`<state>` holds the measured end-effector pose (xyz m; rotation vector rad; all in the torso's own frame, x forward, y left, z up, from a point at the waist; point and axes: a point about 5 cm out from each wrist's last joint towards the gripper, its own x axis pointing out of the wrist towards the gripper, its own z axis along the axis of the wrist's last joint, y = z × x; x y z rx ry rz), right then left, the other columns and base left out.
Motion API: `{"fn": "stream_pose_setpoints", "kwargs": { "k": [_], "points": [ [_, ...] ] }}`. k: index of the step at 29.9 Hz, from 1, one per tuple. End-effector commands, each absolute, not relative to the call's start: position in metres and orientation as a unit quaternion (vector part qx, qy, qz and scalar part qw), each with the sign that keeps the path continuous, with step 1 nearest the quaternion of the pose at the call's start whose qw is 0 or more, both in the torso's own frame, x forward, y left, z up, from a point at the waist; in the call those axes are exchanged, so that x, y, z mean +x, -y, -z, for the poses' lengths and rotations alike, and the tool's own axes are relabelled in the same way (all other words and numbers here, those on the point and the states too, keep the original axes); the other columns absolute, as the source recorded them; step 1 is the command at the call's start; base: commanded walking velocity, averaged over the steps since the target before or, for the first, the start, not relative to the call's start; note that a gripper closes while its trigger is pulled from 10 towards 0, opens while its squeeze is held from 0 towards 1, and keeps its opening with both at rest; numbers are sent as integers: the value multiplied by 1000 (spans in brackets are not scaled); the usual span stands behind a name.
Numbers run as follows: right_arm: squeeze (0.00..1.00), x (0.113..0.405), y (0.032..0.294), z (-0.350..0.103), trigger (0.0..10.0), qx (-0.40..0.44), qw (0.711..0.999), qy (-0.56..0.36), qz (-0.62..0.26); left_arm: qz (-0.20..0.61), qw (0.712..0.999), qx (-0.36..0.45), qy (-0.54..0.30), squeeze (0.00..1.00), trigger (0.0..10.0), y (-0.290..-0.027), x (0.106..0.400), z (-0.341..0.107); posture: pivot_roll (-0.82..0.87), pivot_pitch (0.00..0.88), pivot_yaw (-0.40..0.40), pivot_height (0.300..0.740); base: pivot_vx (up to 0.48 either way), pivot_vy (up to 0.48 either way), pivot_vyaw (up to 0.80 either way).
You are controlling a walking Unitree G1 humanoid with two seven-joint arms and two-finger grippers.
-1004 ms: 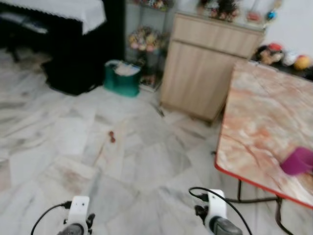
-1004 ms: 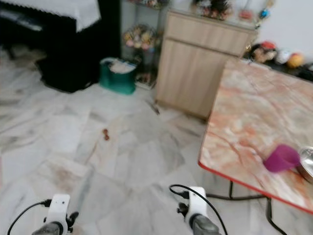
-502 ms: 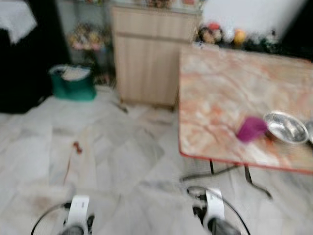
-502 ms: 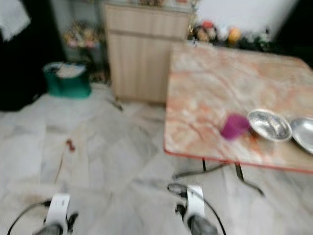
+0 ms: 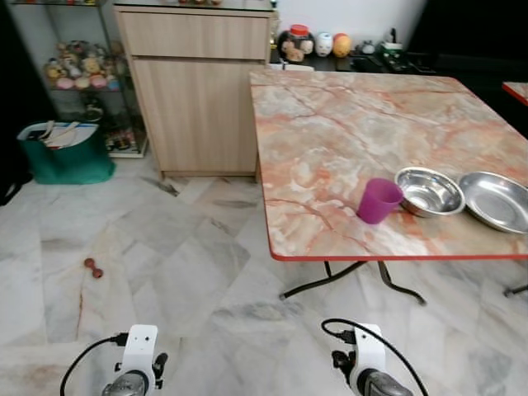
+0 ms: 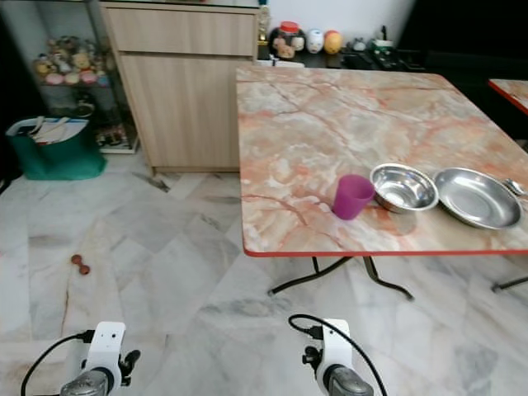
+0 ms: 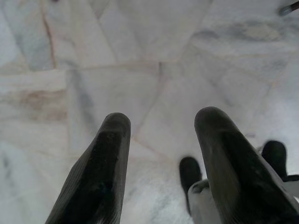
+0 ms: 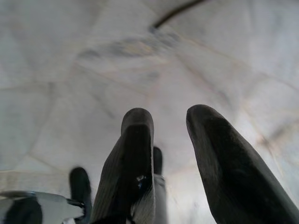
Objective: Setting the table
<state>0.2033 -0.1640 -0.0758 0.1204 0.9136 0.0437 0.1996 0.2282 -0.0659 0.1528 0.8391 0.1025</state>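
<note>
The purple cup [image 5: 379,200] stands upright near the front edge of the marble bench [image 5: 330,140], a steel bowl [image 5: 427,190] just beside it and a steel pan [image 5: 495,200] beyond that. Both arms hang low over the floor: left gripper [image 7: 161,140] fingers wide, empty; right gripper [image 8: 170,140] fingers narrowly parted, empty. The cup lies ahead and rightward, nearer the right arm.

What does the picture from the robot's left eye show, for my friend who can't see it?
A marble-topped table with a red edge holds a purple cup, a steel bowl and a wider steel dish in a row near its front edge. A wooden cabinet stands behind, a green bag beside it, and both robot arms hang low over the marble floor.
</note>
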Motion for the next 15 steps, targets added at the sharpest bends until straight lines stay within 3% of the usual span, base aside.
{"fn": "stream_pose_setpoints", "kwargs": {
  "k": [1,11,15],
  "points": [
    [0,201,168,77,10000,58,895,-443,-12,-44,907,76,-412,0,10000,-227,197,67,80,0,-57,740,0,0,0],
    [0,201,165,77,10000,64,895,-442,-8,-38,907,90,-409,0,10000,-230,198,66,78,0,-47,740,0,0,0],
    [0,200,166,77,10000,67,896,-439,3,-32,908,91,-408,0,10000,-227,199,66,69,0,-45,740,0,-242,0]
  ]
}}
